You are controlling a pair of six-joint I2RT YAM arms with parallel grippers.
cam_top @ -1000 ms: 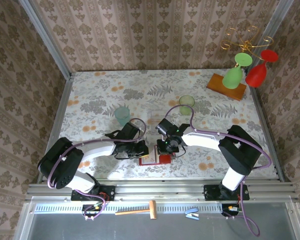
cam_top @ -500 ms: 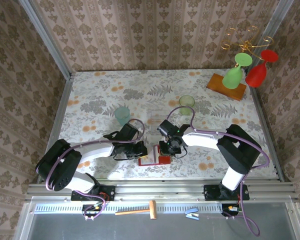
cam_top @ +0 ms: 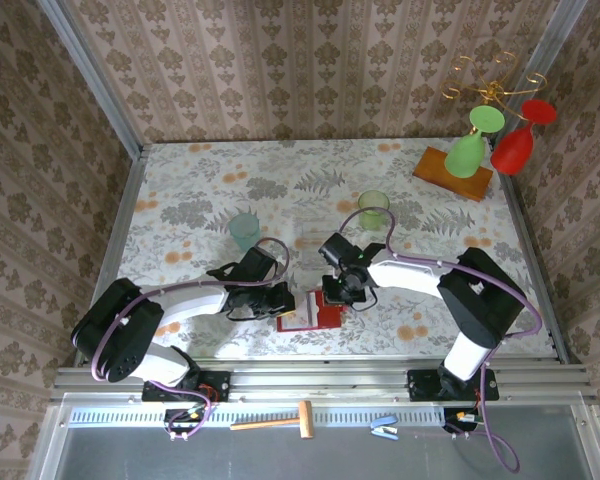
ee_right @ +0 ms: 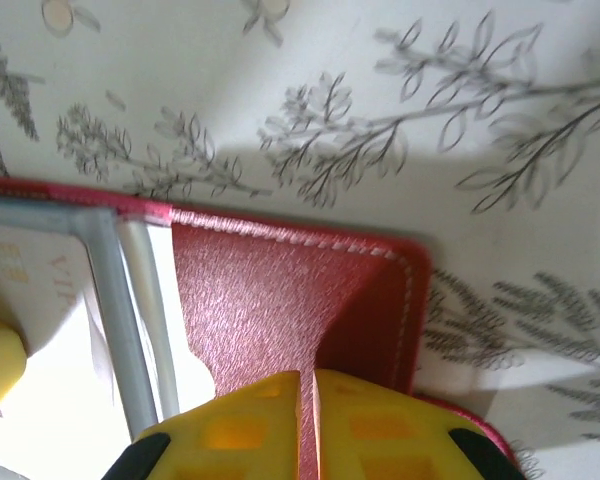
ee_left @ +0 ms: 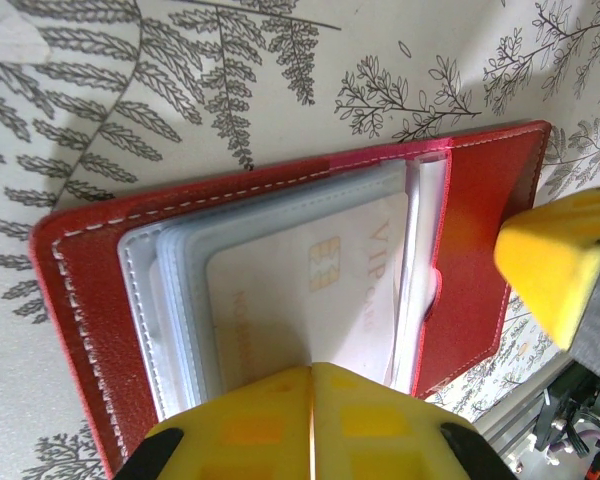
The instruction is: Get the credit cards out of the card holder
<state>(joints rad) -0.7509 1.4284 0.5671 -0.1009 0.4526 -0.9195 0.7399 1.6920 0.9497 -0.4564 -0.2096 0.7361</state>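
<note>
Left fingers (ee_left: 250, 425) and right fingers (ee_right: 240, 425) are pressed together at card holder (ee_left: 475, 230). Sleeve (ee_left: 180, 290) may be caught, credit card (ee_left: 290, 290) left inside.

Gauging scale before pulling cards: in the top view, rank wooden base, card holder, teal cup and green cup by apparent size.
1. wooden base
2. card holder, partly covered
3. teal cup and green cup: look alike, not ranked

Gold letters reading "VIP" run beside the chip on the pale card (ee_left: 280, 310), tucked in the open red card holder (ee_left: 477, 230) below my left wrist; its fainter embossed lettering is illegible.
</note>
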